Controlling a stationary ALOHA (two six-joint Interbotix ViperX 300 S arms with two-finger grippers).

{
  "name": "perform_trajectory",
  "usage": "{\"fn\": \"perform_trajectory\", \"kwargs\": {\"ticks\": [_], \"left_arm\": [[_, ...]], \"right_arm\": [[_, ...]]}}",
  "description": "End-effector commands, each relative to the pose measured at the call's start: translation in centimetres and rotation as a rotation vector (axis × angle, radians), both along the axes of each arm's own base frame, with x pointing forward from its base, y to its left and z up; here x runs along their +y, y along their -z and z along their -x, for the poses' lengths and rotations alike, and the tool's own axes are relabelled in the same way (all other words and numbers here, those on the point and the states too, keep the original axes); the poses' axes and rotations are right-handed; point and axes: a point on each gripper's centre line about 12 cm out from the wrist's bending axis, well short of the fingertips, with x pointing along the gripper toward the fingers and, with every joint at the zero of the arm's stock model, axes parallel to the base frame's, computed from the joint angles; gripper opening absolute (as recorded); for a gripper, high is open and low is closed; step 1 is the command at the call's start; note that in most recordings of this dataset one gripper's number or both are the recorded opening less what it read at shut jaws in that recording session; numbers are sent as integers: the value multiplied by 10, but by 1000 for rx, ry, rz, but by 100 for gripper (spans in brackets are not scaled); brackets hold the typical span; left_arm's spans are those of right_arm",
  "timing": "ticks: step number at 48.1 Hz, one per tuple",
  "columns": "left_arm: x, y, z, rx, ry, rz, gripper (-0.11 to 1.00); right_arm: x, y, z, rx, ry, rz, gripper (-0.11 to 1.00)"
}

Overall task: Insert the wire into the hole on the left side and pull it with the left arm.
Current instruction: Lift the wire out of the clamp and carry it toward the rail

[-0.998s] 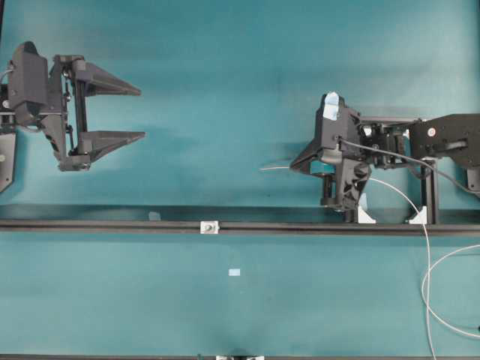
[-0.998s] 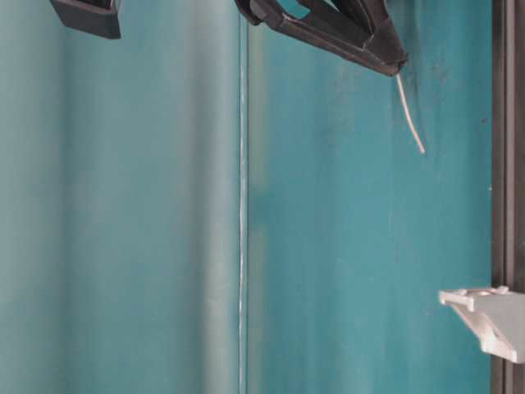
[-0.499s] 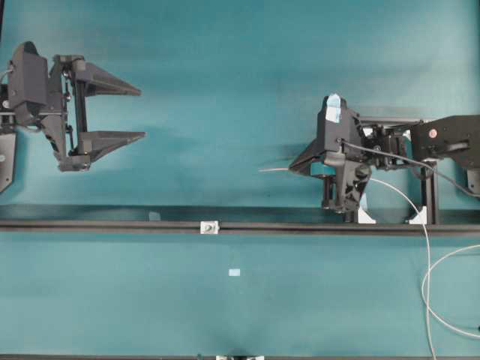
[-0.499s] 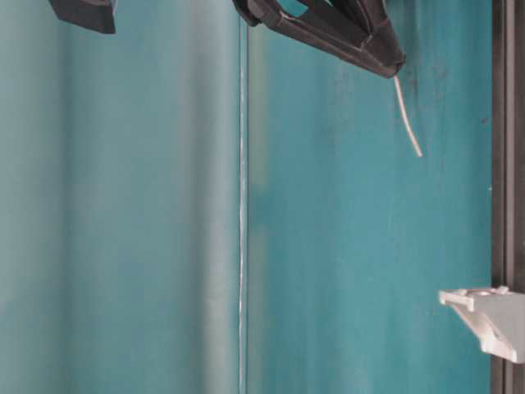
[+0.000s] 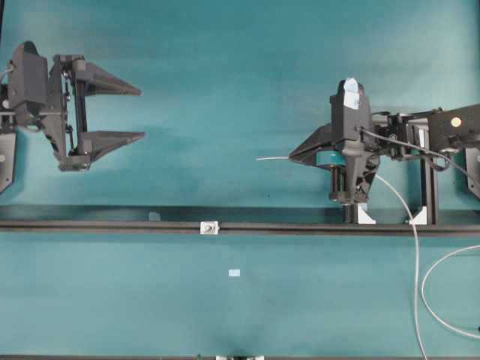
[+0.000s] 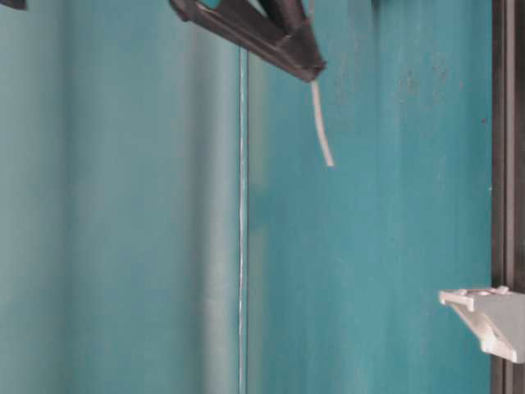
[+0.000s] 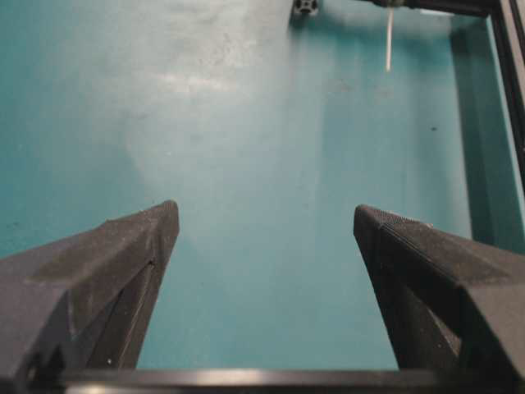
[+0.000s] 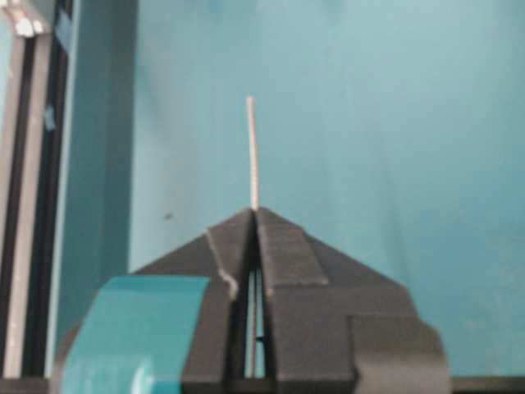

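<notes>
The right hand (image 5: 294,158) pinched the wire (image 5: 271,158) with a short tip free for threading, well right of the hole (image 5: 209,226), while the left hand (image 5: 141,112) waited spread left of it.

No readable text in any view.

No words, numbers, brand marks or signs can be made out — not on the teal worktop (image 5: 225,90), not on the black rail (image 5: 112,225) that runs across it from its left edge to its right edge, not on either arm. The small pale blue tape rectangle (image 5: 235,272) near the worktop's lower edge is blank, and the tape on the right arm (image 5: 350,93) carries no writing either.
</notes>
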Motion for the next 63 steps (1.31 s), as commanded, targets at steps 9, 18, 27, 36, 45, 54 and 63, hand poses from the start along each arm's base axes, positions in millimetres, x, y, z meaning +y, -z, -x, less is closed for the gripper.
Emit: {"fn": "perform_trajectory", "kwargs": {"ticks": [9, 18, 27, 36, 45, 54, 63], "left_arm": [[1, -8, -5, -36, -5, 1, 80], [1, -12, -8, -47, -6, 7, 80], [-2, -14, -10, -57, 6, 9, 81], [-10, -17, -9, -105, 37, 5, 81], [-18, -13, -2, -139, 63, 9, 81], [-33, -12, 1, -160, 122, 19, 81], [-43, -13, 1, -167, 164, 25, 81]], "right_arm": [[0, -23, 3, -55, -11, 15, 6], [0, -31, 11, -74, -7, 10, 6], [0, -26, 20, -89, -3, -1, 6], [6, -23, 27, -147, -16, -19, 6], [17, -24, 32, -207, -46, -34, 6], [25, -24, 36, -262, -56, -62, 6], [37, -19, 37, -313, -71, -68, 6]]}}
